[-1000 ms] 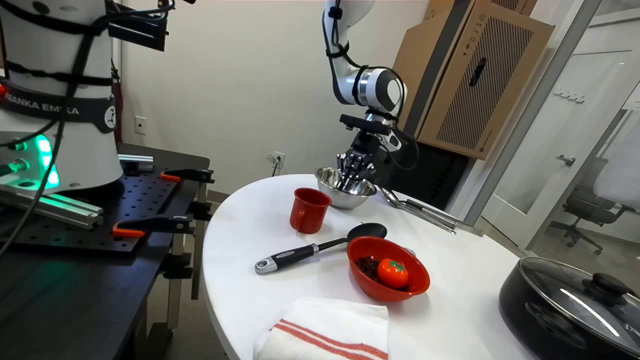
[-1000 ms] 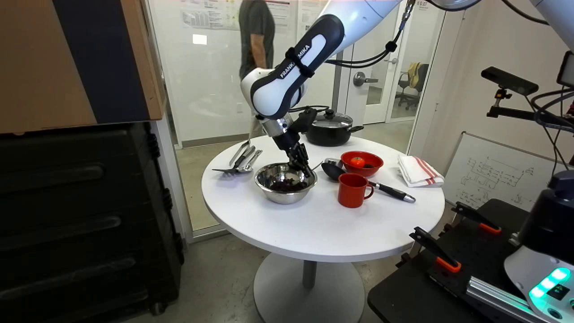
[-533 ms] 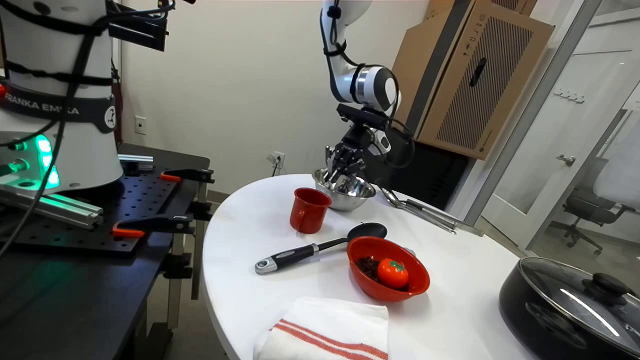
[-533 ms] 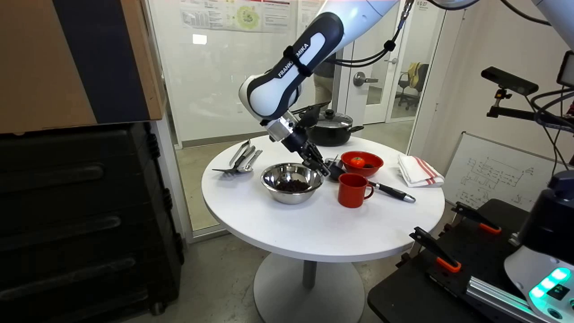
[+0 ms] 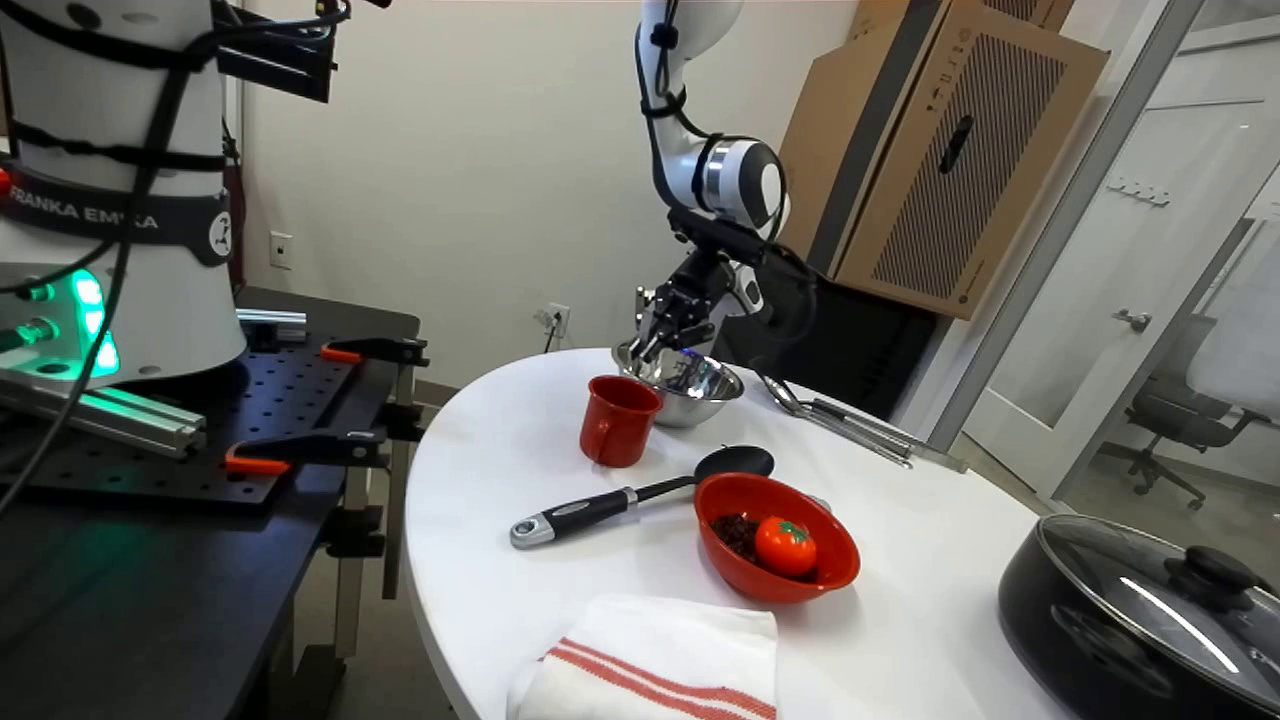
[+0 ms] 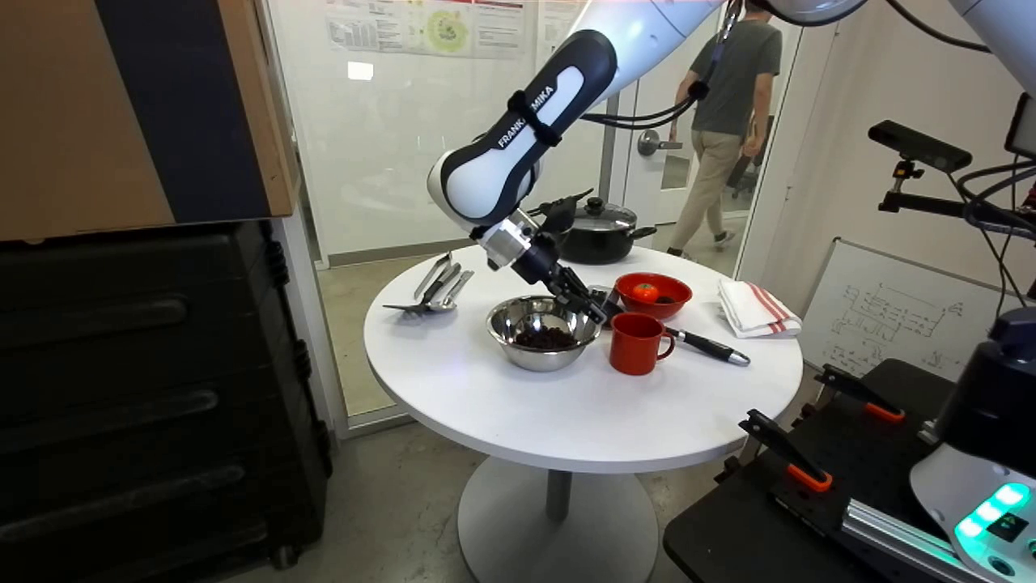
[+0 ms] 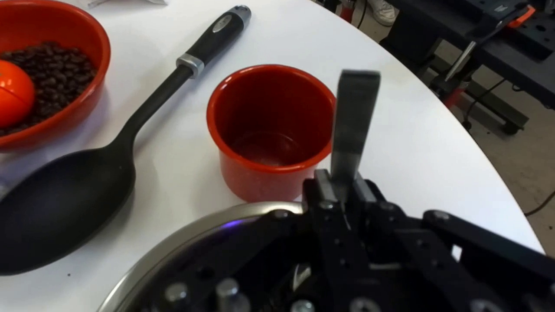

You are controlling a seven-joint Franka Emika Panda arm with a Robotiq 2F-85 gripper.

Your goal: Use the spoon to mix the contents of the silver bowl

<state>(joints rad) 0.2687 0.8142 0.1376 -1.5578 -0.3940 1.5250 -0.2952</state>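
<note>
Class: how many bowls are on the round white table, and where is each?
2: the silver bowl, beside the red cup, and the red bowl, holding dark beans, next to the black-handled spoon. No other shows.

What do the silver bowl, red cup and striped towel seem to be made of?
Silver bowl: polished metal, probably stainless steel; bright mirror-like reflections inside.
Red cup: smooth and glossy, with a shiny rim; perhaps enamelled metal, though plastic remains possible.
Striped towel: matte cloth, likely cotton; soft folded layers.
</note>
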